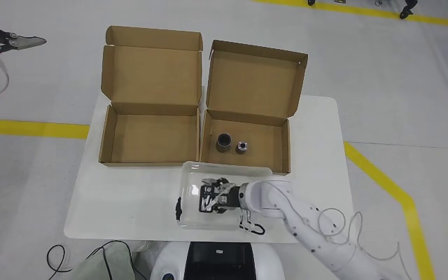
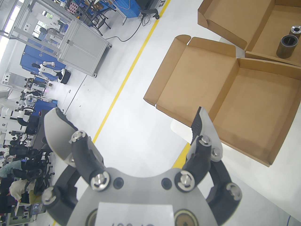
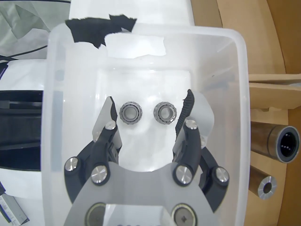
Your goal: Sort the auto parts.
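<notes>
Centre part-open right tool (image 3: 149,104) on one bearing (image 3: 165,113) in clear bin (image 3: 239,71) at worktop (image 1: 315,140) front edge, then close; ignore left tool (image 2: 128,110), open and empty

I count four parts.

1. First roller bearing (image 3: 131,113): small, steel-grey, rollers showing round its rim. It lies flat, bore up, near the middle of the clear plastic bin's (image 3: 237,55) floor.
2. Second roller bearing (image 3: 165,113): same kind and pose, just beside the first, not touching.
3. Linear bearing (image 1: 224,142): dark cylinder, upright on end, toward the left wall of the right cardboard box (image 1: 269,150).
4. Steel bushing (image 1: 241,147): shorter, bright, upright, just beside the linear bearing.
</notes>
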